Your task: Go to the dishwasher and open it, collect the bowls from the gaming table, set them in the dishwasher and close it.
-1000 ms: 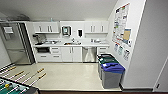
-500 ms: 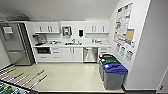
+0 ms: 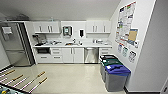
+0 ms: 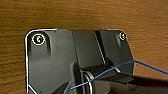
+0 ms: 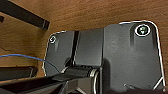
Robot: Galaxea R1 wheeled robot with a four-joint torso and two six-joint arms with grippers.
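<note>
Slightly nearer now, dishwasher (image 3: pixel 91 55) seemingly shut, gaming table (image 3: pixel 10 89) at corner.

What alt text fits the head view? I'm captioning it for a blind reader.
A kitchenette seen from across a pale floor: the steel dishwasher, shut, sits under the counter among white cabinets. A fridge stands at the left, lidded bins line the right wall, and football-table rods poke in at lower left.
</note>
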